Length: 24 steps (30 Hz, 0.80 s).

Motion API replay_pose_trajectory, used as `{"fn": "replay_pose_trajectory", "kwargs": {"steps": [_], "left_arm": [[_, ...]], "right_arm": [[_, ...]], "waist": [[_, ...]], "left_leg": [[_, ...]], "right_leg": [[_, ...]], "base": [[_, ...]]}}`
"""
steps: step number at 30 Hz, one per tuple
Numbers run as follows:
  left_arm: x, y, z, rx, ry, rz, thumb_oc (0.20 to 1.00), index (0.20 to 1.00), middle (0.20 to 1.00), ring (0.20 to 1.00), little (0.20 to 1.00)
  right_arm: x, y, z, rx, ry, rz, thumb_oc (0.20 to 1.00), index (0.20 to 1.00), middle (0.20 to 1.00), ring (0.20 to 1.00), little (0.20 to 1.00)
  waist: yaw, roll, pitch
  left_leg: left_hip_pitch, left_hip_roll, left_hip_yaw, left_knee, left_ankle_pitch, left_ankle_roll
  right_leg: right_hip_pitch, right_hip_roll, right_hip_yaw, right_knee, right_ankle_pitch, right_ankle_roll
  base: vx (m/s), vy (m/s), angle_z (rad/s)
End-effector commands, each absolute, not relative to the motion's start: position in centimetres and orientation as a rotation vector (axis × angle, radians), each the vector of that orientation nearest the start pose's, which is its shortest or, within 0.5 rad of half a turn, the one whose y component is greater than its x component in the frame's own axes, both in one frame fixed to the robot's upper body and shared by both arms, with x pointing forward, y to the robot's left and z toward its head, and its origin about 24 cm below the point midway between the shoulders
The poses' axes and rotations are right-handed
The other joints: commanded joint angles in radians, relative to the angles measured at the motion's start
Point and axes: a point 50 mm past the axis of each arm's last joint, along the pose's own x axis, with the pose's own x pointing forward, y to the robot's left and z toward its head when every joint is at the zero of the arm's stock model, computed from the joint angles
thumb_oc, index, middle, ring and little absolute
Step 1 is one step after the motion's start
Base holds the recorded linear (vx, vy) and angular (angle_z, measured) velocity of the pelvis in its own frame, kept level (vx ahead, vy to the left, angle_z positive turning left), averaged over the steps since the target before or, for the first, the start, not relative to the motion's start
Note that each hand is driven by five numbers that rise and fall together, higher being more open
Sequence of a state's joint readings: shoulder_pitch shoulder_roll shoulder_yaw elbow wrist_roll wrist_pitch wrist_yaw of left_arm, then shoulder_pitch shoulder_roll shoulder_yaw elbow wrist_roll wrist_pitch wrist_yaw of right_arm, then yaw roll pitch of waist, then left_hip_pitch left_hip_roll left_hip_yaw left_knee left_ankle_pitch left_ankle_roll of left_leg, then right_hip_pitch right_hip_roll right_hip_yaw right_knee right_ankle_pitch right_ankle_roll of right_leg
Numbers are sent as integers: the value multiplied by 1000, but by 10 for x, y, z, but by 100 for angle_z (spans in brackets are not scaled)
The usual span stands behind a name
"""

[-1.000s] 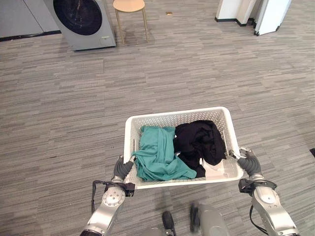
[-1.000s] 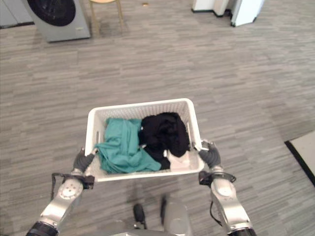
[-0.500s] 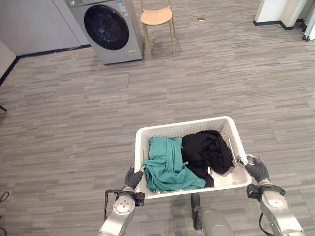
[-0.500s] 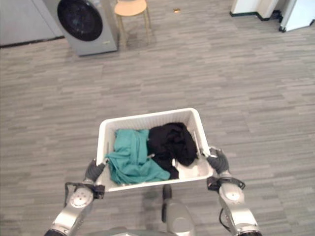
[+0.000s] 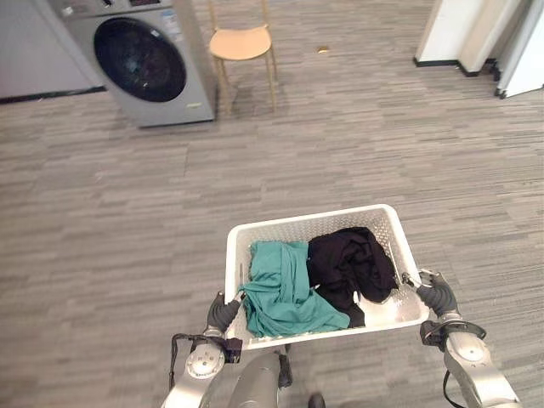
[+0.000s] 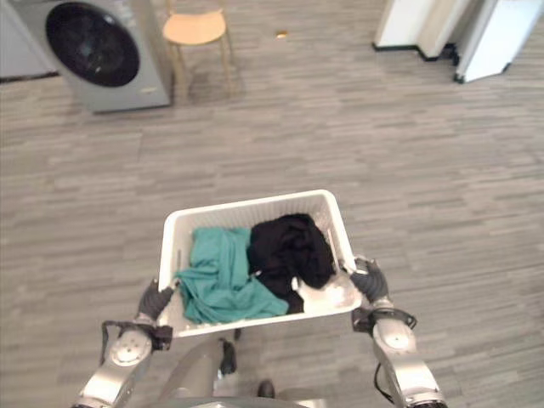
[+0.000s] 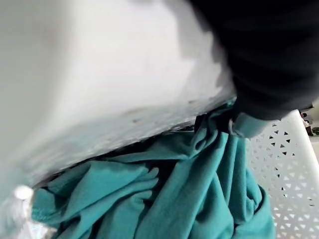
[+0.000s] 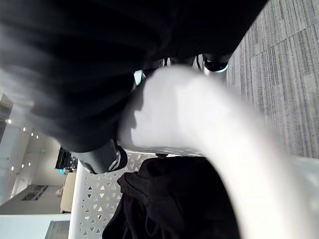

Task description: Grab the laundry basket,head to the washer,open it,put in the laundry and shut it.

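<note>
The white laundry basket (image 5: 316,224) is carried above the grey floor (image 5: 127,212), the left hand (image 5: 222,313) and the right hand (image 5: 434,294) each with fingers curled round the rim at its two ends. Inside lie a teal garment (image 5: 285,289) and, beside it, a black garment (image 5: 350,262). Well ahead stands the grey washer (image 5: 140,59), door closed, with a wooden chair (image 5: 242,42) just beside it.

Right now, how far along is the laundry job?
Done: the white basket is picked up, the left hand and the right hand curled on its two ends, with the teal garment and the black garment inside. In hand: the walk to the washer, across the floor beside a chair. Left: opening its closed door, loading, shutting.
</note>
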<state>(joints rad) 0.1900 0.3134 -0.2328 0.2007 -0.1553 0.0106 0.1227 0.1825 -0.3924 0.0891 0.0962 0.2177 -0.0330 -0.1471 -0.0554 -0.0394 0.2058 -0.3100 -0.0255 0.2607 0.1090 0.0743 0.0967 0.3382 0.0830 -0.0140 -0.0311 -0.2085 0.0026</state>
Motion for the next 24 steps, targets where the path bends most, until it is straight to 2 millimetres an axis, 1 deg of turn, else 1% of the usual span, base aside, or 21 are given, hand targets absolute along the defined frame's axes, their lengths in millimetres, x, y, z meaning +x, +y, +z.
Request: {"fn": "replay_pose_trajectory", "kwargs": {"steps": [1,2,3,5,6,7,8,9,10,11,12,14,16,17,18,19,20,21,22,23,24], "left_arm": [[223,172,3,166,148,-88,200,200,200,200,200],[224,173,4,175,147,-90,200,200,200,200,200],[225,174,4,207,145,-105,200,200,200,200,200],[226,174,5,208,143,-106,200,200,200,200,200],[227,176,6,210,139,-101,200,200,200,200,200],[227,177,7,212,136,-101,200,200,200,200,200],[227,178,7,210,135,-102,200,200,200,200,200],[227,178,7,207,136,-99,200,200,200,200,200],[227,178,7,200,137,-96,200,200,200,200,200],[228,178,7,198,135,-91,200,200,200,200,200],[228,178,7,197,135,-91,200,200,200,200,200],[228,179,7,201,130,-84,200,200,200,200,200],[225,179,6,201,132,-90,200,200,200,200,200],[224,178,5,195,136,-89,200,200,200,200,200],[223,177,3,196,141,-96,200,200,200,200,200],[222,175,1,191,148,-102,200,200,200,200,200],[223,171,1,170,150,-110,200,200,200,200,200],[223,171,1,168,152,-112,200,200,200,200,200],[223,170,1,165,151,-112,200,200,200,200,200],[225,169,3,160,145,-117,200,200,200,200,200],[225,169,3,158,146,-120,200,200,200,200,200]], "right_arm": [[223,-210,38,-119,-4,-38,200,200,200,200,200],[224,-208,38,-120,-4,-35,200,200,200,200,200],[222,-207,38,-120,-9,-32,200,200,200,200,200],[222,-208,37,-124,0,-35,200,200,200,200,200],[223,-209,37,-127,1,-36,200,200,200,200,200],[223,-209,36,-121,7,-36,200,200,200,200,200],[223,-209,35,-118,10,-34,200,200,200,200,200],[223,-209,35,-113,13,-35,200,200,200,200,200],[223,-209,33,-101,21,-38,200,200,200,200,200],[222,-209,31,-90,33,-40,200,200,200,200,200],[222,-209,31,-90,33,-40,200,200,200,200,200],[220,-209,29,-93,43,-35,200,200,200,200,200],[217,-209,27,-92,53,-31,200,200,200,200,200],[215,-210,26,-88,55,-37,200,200,200,200,200],[213,-212,25,-77,58,-44,200,200,200,200,200],[211,-213,23,-79,67,-49,200,200,200,200,200],[210,-220,24,-106,68,-64,200,200,200,200,200],[210,-223,26,-108,60,-76,200,200,200,200,200],[210,-226,27,-108,62,-88,200,200,200,200,200],[209,-227,27,-106,63,-95,200,200,200,200,200],[209,-229,27,-110,65,-105,200,200,200,200,200]], "waist": [[17,-18,-65],[13,-22,-63],[-25,-13,-59],[-48,9,-49],[-59,16,-40],[-64,27,-42],[-72,30,-38],[-79,27,-32],[-91,26,-25],[-100,14,-24],[-102,17,-20],[-103,11,-13],[-110,13,-16],[-113,10,-24],[-120,18,-31],[-126,17,-41],[-125,24,-51],[-122,21,-52],[-118,14,-50],[-113,7,-50],[-103,4,-50]], "left_leg": [[89,51,8,-36,-14,-118],[103,45,15,-32,-35,-106],[225,9,23,-63,-102,-67],[281,4,15,-89,-123,-63],[316,3,10,-102,-137,-65],[331,10,11,-109,-143,-72],[350,10,6,-111,-155,-75],[371,3,-4,-110,-168,-77],[406,-4,-20,-114,-190,-81],[437,-17,-36,-112,-215,-90],[441,-14,-38,-111,-218,-90],[476,-24,-49,-102,-246,-98],[508,-30,-67,-87,-277,-104],[530,-38,-79,-76,-301,-103],[551,-26,-97,-51,-309,-119],[545,-22,-103,-19,-304,-132],[488,16,-94,170,-239,-171],[461,39,-71,233,-200,-185],[421,62,-52,298,-172,-186],[380,86,-16,305,-174,-174],[350,99,10,284,-195,-159]], "right_leg": [[-159,-129,-33,262,1,112],[-200,-145,-34,353,45,134],[-341,-140,-9,598,211,171],[-419,-124,-29,590,168,158],[-468,-131,-57,559,137,146],[-500,-136,-85,504,112,131],[-525,-140,-108,457,97,124],[-552,-143,-120,395,102,123],[-567,-141,-126,303,112,130],[-584,-145,-114,160,149,149],[-574,-142,-118,150,152,149],[-594,-150,-144,87,182,166],[-598,-153,-166,94,194,166],[-600,-161,-158,110,205,163],[-580,-155,-151,122,203,157],[-570,-157,-141,125,212,148],[-518,-156,-141,121,216,120],[-489,-159,-151,114,204,107],[-460,-162,-156,104,189,95],[-433,-167,-169,95,169,83],[-406,-171,-178,88,151,79]], "base": [[288,107,-14],[848,258,-16],[781,235,2],[581,162,36],[379,57,47],[384,23,32],[362,-17,28],[408,-40,32],[548,-94,38],[434,-78,46],[386,-74,58],[317,-59,54],[423,-94,57],[497,-137,53],[467,-155,48],[561,-235,144],[478,-219,136],[446,-214,110],[278,-137,13],[261,-107,12],[280,-71,13]]}}
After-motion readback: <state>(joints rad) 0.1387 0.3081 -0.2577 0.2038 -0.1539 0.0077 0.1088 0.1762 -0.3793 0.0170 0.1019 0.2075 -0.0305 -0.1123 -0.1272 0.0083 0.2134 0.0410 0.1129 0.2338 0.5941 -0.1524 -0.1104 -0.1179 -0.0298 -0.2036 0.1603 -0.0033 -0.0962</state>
